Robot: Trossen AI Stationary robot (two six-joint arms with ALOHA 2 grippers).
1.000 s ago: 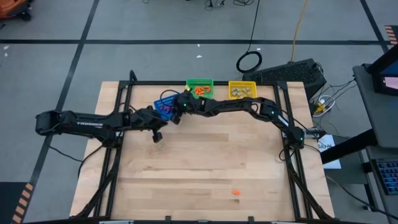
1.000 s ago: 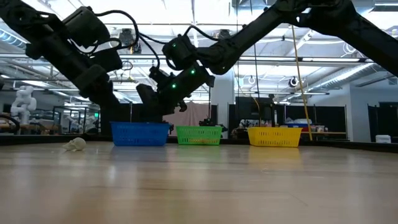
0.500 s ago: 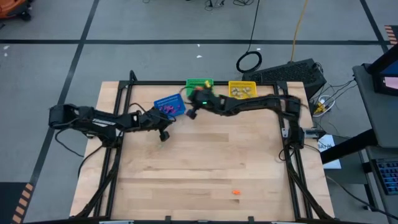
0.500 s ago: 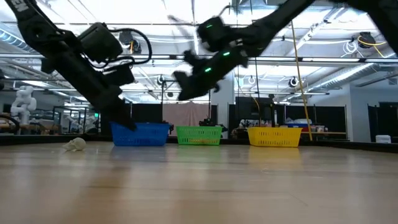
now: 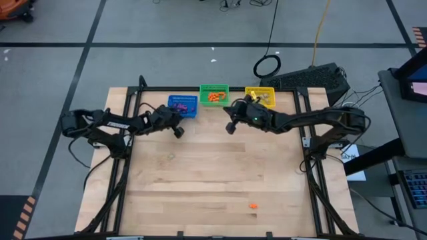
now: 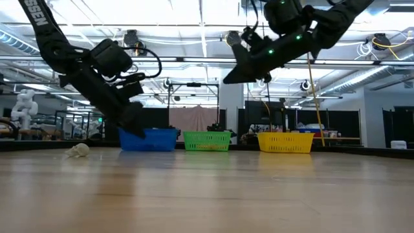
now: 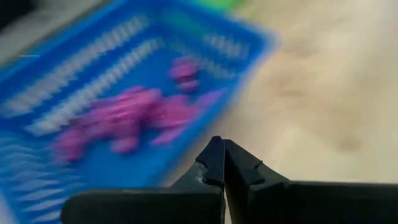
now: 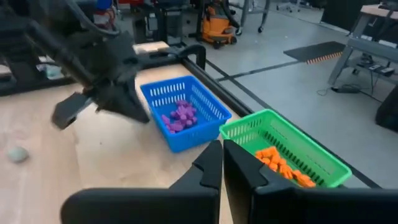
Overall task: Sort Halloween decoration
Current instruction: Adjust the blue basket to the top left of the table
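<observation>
The Halloween decoration lies sorted in three bins along the far edge. Purple trinkets (image 8: 179, 116) fill the blue bin (image 5: 181, 105), orange ones (image 8: 283, 167) the green bin (image 5: 213, 89), and pale ones (image 5: 259, 99) the yellow bin (image 5: 259, 91). One loose orange trinket (image 5: 253, 206) rests near the front edge. A loose pale one (image 6: 79, 150) lies left of centre. My left gripper (image 5: 178, 133) is shut and tipped down just in front of the blue bin. My right gripper (image 5: 229, 129) hangs shut and empty, high over the table in front of the green bin. My left gripper's shut tips (image 7: 222, 142) stand right at the blue bin's near wall (image 7: 155, 168). The left wrist view is blurred, so I cannot tell whether they touch it.
Black frame rails (image 5: 133, 113) run along the table's left, right and far sides. Bare wood (image 5: 220, 173) spreads between the bins and the front edge. Cables and a dark box (image 5: 313, 77) lie on the floor beyond the far right corner.
My right gripper has drawn back from over the blue bin toward the table's right, risen, and shut. My left gripper has moved toward the far edge and dipped down, up to the blue bin. The blue bin now sits squarer and closer to the far edge.
</observation>
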